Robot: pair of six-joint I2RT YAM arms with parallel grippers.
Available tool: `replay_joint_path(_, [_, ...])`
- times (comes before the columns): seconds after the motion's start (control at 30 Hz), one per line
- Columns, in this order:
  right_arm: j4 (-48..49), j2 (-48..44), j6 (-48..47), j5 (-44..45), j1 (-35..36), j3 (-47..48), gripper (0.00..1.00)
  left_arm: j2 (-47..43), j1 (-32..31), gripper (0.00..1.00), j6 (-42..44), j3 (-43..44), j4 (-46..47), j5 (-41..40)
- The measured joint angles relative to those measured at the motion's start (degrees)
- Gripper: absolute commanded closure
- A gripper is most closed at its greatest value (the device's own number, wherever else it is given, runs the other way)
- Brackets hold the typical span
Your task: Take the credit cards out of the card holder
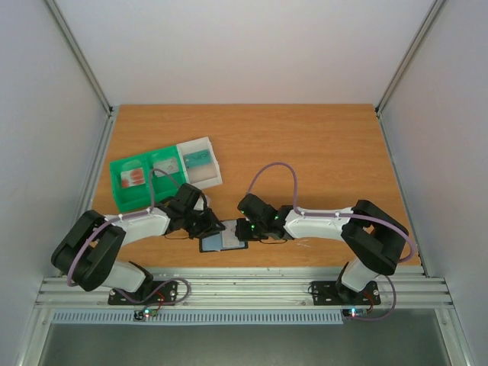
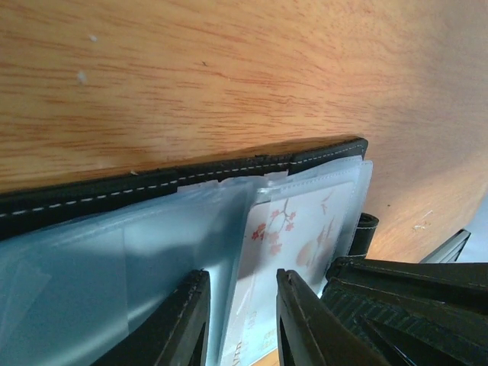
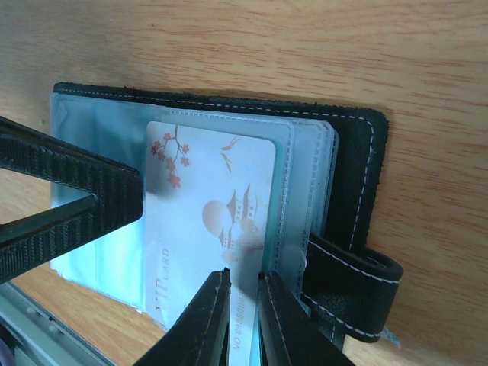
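**Top view.** Card holder (image 1: pixel 223 242) lies open and flat on the table (image 1: pixel 320 145), nr its near edge, between the two arms. Left gripper (image 1: pixel 207 226) reaches it from the left, right gripper (image 1: pixel 245 229) from the right. Both tips are at the holder, so neither arm is nearer. Green tray (image 1: pixel 122 202) w/ loose cards (image 1: pixel 133 178) in it sits well apart, far-left.

**Left wrist view.** Left fingers (image 2: pixel 187 320) stand apart w/ a narrow gap, tips down over the pale blue sleeves (image 2: pixel 114 267). Nothing is clamped between them. Blossom-print credit card (image 2: pixel 293 229) lies in the sleeve just beside, on the right gripper's side.

**Right wrist view.** Right fingers (image 3: pixel 210 320) are almost together, tips at the card's right long edge, partway along. Pinch vs. mere press-down: cannot tell. Card's long axis runs straight toward this claw, the sleeve mouth along its left long side. Snap tab (image 3: pixel 358 282) is just to the right.

**Judgement.** Extraction = slide across that axis, out toward the left claw. A sideways drag would likely free the card from the sleeve.
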Motion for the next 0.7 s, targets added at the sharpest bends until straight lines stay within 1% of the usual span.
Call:
replay_joint_path(0.37, [0.81, 0.13, 0.28, -0.98, 0.0, 0.0, 0.82, 1.25, 0.04, 0.92, -0.04, -0.74, 2.1, 0.46])
replay_joint_path(0.47, [1.81, 0.22, 0.44, -1.81, -0.13, 0.0, 0.82, 1.84, 0.07, 0.94, -0.13, -0.81, 2.69, 0.79])
replay_joint_path(0.7, [5.84, 0.22, 1.6, -4.48, -1.4, -0.81, 0.8, 2.21, 0.07, 0.95, -0.22, -1.44, 4.37, 1.27])
